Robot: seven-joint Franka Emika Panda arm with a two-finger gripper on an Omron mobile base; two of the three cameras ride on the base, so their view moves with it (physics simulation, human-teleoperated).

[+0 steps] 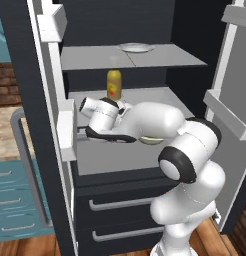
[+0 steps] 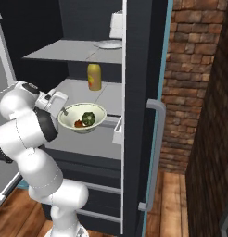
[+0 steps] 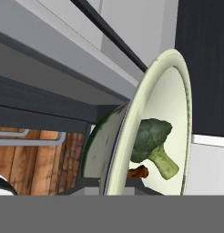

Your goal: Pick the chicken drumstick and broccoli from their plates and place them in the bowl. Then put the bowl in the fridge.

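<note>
Pale bowl [image 2: 82, 117] at fridge [image 2: 134, 69] shelf, broccoli [image 2: 88, 118] inside, drumstick [image 2: 79, 123] half hidden, fingers [image 2: 64, 111] gripping rim, tips unseen.

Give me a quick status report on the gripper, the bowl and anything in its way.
Gripper shut on bowl rim. Broccoli and chicken drumstick inside; bowl over fridge lower shelf. Yellow bottle on shelf behind, apart.
</note>
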